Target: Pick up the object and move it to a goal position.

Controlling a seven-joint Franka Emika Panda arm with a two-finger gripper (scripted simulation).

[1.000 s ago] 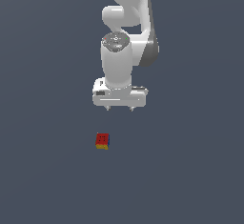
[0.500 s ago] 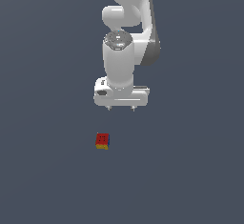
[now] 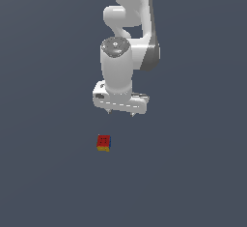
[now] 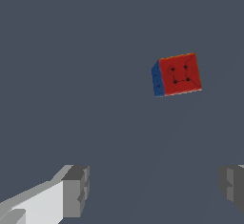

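Bare grey floor surrounded the cube on every side, with nothing standing between it and the gripper, whose fingers were spread wide and hung clear above and beside it.

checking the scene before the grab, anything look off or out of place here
Nothing stands out. The small cube sits flat on the grey floor, red face up and intact. The pincer hangs above it, open and empty, off to the exterior view's right of the cube, not touching it.
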